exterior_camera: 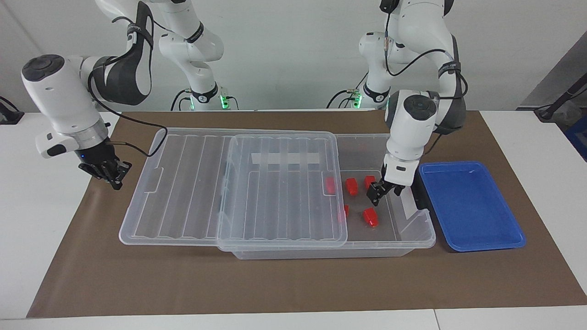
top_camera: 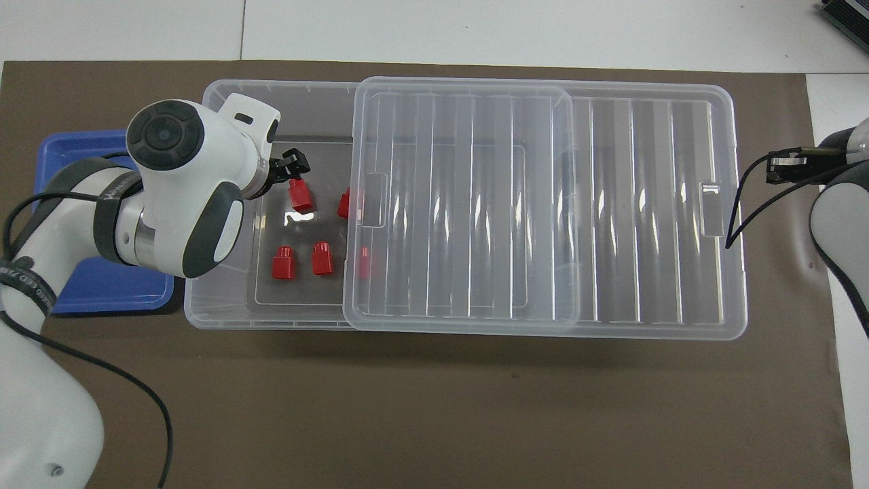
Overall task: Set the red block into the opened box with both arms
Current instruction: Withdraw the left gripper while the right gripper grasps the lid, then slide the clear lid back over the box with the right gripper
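1. Fingers of the left gripper (exterior_camera: 377,195) stood apart with nothing between them; we saw it hanging released over the uncovered end of the box (exterior_camera: 412,239), inside the line of its rim.
2. We found the red block (exterior_camera: 370,217) lying on the floor of the box, below the left gripper and clear of it, with a visible gap between them in the facing view.
3. From overhead, the left gripper (top_camera: 293,165) showed just at the farther end of the red block (top_camera: 299,195), and the box (top_camera: 271,88) lay open around both.
4. We counted four other red blocks in the box: two nearer the robots (exterior_camera: 351,186) (exterior_camera: 369,181), one seen through the lid (exterior_camera: 330,184), and one half under the lid's edge (exterior_camera: 345,211).
5. The lid (exterior_camera: 192,183) rested across the box, covering most of it and hanging out over the brown mat (exterior_camera: 275,284) toward the right arm's end of the table.
6. The right gripper (exterior_camera: 112,176) was clenched on nothing and waited over the edge of the brown mat, beside the overhanging end of the lid and not touching it.
7. A blue tray (exterior_camera: 472,206) sat just beside the box at the left arm's end of the table.
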You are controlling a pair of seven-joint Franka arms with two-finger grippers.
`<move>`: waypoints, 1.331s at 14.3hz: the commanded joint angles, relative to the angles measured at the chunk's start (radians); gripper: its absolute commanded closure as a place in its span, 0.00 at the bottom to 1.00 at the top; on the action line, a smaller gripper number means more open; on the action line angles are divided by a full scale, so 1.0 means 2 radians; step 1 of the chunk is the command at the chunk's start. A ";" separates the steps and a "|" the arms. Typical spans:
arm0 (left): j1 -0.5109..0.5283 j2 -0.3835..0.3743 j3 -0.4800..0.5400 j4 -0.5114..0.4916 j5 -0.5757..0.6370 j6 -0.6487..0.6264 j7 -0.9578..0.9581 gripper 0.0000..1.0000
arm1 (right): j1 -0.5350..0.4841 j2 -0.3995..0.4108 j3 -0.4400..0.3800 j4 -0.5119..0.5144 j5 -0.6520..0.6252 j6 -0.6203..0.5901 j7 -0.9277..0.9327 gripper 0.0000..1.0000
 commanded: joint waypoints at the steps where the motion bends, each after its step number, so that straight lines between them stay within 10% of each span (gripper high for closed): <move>1: 0.014 -0.009 -0.001 0.045 -0.005 -0.082 0.002 0.00 | -0.006 0.008 0.002 -0.004 0.014 0.010 -0.019 1.00; 8: 0.092 -0.037 -0.002 0.111 -0.005 -0.221 0.181 0.00 | 0.002 0.014 0.004 -0.011 0.014 0.016 -0.020 1.00; 13: 0.178 -0.061 -0.001 0.106 -0.007 -0.238 0.395 0.00 | 0.005 0.013 0.011 -0.013 0.016 0.013 -0.064 1.00; 19: 0.194 -0.091 -0.003 0.055 -0.006 -0.201 0.432 0.00 | 0.006 0.008 0.029 -0.012 0.017 0.008 -0.094 1.00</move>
